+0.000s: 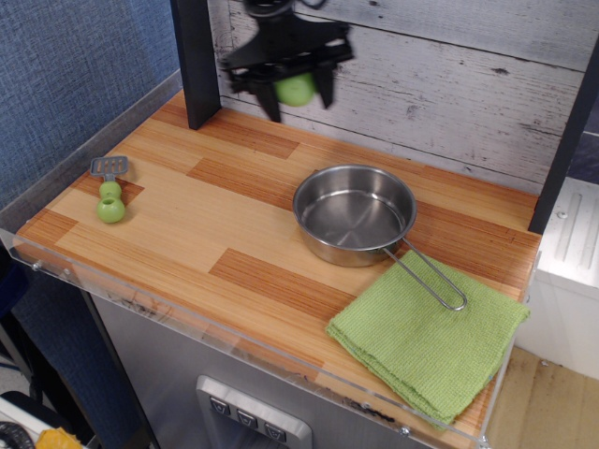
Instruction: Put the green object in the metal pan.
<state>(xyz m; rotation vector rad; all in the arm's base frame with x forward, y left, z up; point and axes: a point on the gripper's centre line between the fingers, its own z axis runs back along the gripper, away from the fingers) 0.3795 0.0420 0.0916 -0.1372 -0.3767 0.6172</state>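
- Up near the back wall, above the wooden tabletop (234, 224), we see the black robot gripper (298, 92) hanging in the air, a little blurred.
- Between its two dark fingers (267, 96) sits the small smooth light-green plastic pear (296, 89); the jaws are closed in on it from left and right, only as far apart as the toy is wide.
- We can't make out which way the pear's tapered end points, or how its long axis lies: it shows only as a roundish green shape, partly hidden by the fingers.
- Pear and gripper are well clear of the table, in front of the grey-white plank wall (449, 84).
- Down and to the right of them we have the round shiny stainless-steel shallow pan (354, 213), resting flat on the wood, nothing inside it.
- Its long thin wire-loop handle (426, 276) runs toward the front right, and its far end lies on the square green cloth (429, 339) at the table's front right corner.
- Over at the left edge we spot the small spatula with the knobby green handle (110, 192), well apart from the pan.
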